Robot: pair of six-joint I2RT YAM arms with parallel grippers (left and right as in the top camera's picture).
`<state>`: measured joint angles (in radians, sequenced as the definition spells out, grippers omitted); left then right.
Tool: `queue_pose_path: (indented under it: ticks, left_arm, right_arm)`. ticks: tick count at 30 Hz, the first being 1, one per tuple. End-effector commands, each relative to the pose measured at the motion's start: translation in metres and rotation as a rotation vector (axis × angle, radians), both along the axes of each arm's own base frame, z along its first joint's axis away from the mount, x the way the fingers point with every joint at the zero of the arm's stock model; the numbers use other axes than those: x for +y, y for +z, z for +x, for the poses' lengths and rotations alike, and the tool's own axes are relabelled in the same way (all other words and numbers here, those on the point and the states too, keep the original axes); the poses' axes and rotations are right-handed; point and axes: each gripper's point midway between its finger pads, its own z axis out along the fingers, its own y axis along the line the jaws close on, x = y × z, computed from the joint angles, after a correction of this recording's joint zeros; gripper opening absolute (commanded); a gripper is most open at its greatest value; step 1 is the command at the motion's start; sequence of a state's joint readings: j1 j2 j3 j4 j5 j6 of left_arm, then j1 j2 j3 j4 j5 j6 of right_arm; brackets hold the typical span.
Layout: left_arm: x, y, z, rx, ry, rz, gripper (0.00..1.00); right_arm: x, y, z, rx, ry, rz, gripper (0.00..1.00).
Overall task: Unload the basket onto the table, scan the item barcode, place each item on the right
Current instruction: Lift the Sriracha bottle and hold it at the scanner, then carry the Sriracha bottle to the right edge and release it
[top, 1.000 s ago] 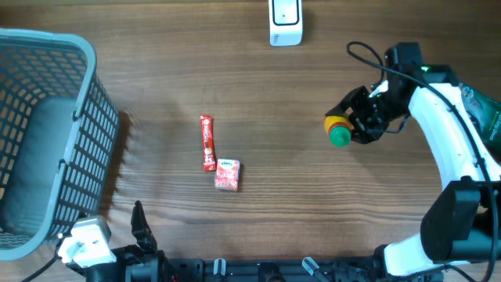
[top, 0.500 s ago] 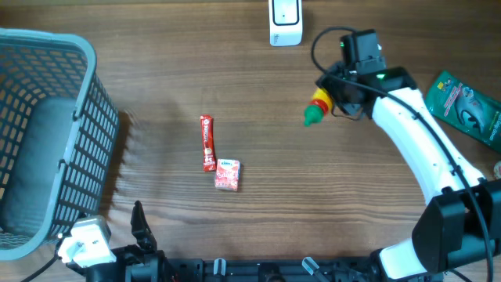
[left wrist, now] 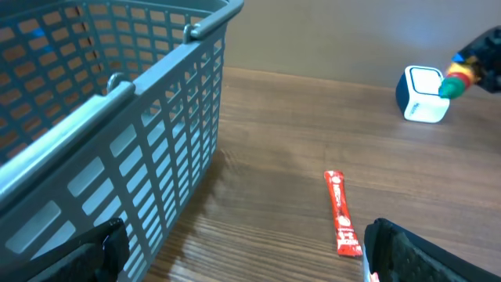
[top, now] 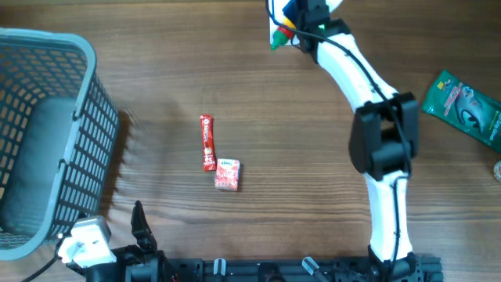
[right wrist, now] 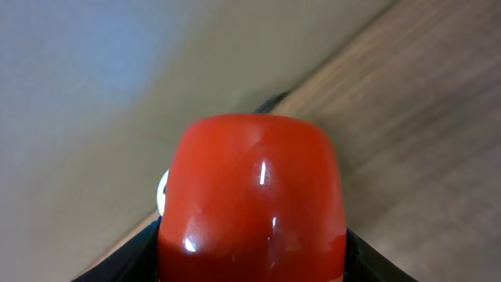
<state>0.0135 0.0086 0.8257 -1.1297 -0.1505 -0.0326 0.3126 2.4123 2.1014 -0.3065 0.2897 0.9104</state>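
Up at the far edge of the counter (top: 313,157), we see the right arm stretched out with its end effector (top: 300,17) clamped partway closed around the item (top: 280,33) (red body, yellow band, green tip). We read that as a firm hold: the right wrist view is filled by the item's glossy red end sitting between the fingers. From overhead the item hangs directly over the white scanner (left wrist: 423,95); in the left wrist view its green tip sits just beside the scanner's top corner. We can't tell if they touch.

Left end effector (left wrist: 244,233) is raised at the near-left corner, jaws fully spread, holding nothing, right beside the grey basket (top: 47,133).

Mid-counter: a red stick sachet (top: 207,142) with a small pink packet (top: 227,175) just beside its near end. A green pouch (top: 462,98) lies at the right edge.
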Motion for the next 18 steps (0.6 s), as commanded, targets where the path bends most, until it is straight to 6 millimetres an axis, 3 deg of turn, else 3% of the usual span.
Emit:
queue_pose_path:
  ticks: [1, 8, 11, 14, 17, 18]
  left_arm:
    - [0.0, 0.001, -0.001, -0.009, 0.002, -0.007, 1.0]
    - [0.0, 0.001, -0.001, -0.009, 0.002, -0.007, 1.0]
    - [0.0, 0.001, -0.001, -0.009, 0.002, -0.007, 1.0]
    - [0.0, 0.001, -0.001, -0.009, 0.002, -0.007, 1.0]
    - [0.0, 0.001, -0.001, -0.009, 0.002, -0.007, 1.0]
    - [0.0, 0.001, -0.001, -0.009, 0.002, -0.007, 1.0]
  right_arm:
    - [0.0, 0.0, 0.027, -0.094, -0.038, -0.017, 0.18]
    - [0.002, -0.005, 0.025, -0.065, -0.024, -0.021, 0.19]
    - [-0.022, 0.027, 0.017, -0.013, -0.06, -0.089, 0.17]
    - [-0.09, 0.061, -0.004, 0.061, -0.166, -0.117, 0.17]
    - [-0.193, 0.061, -0.038, 0.209, -0.323, -0.154, 0.17]
    - [-0.245, 0.05, -0.057, 0.289, -0.418, -0.169, 0.18]
